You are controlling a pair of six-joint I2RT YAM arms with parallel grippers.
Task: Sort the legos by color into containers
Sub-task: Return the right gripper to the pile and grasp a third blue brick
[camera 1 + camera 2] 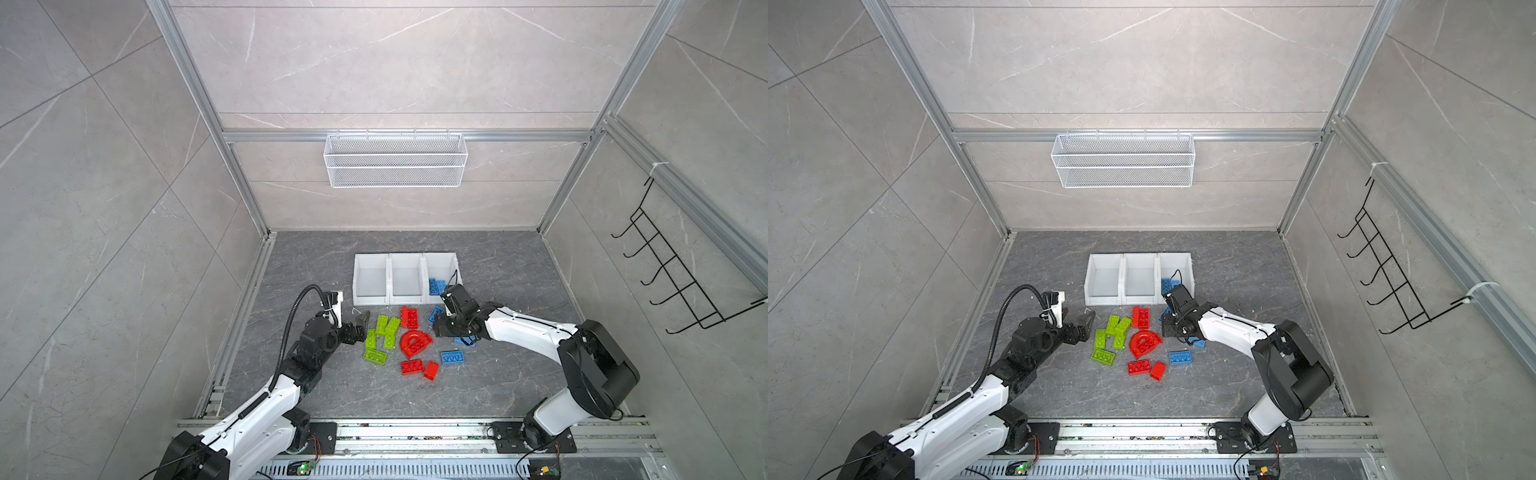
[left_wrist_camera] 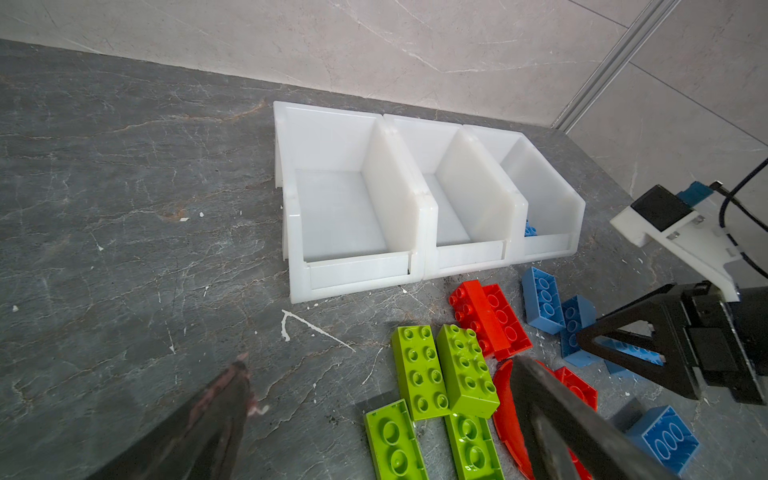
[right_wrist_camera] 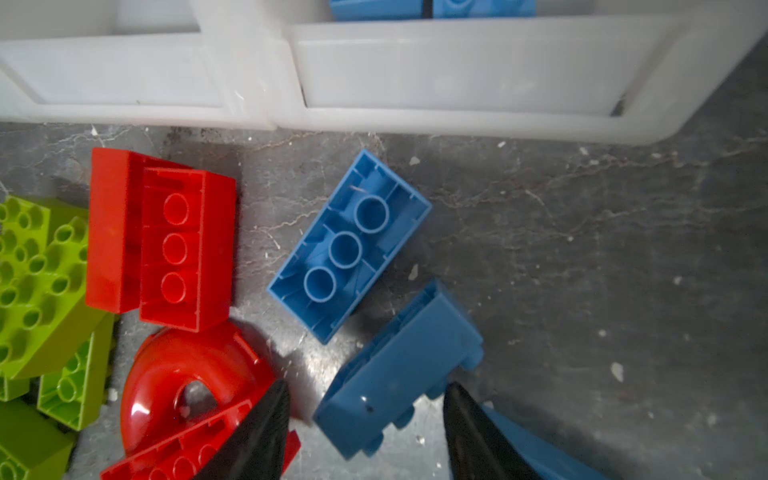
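Blue brick on its side on tabletop, directly under right hand: fingers spread either side, prob. not gripping yet. Long axis slanted across the gap; right-end bin just beyond, w/ blue already inside.

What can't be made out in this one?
- Count of the blue bricks in the right bin: the right arm partly covers them in both top views; the right wrist view's edge cuts them off.
- Most of the blue brick under that arm: hidden in both top views.
- Whether the right gripper touches the blue brick on its side: blurred up close in the right wrist view.
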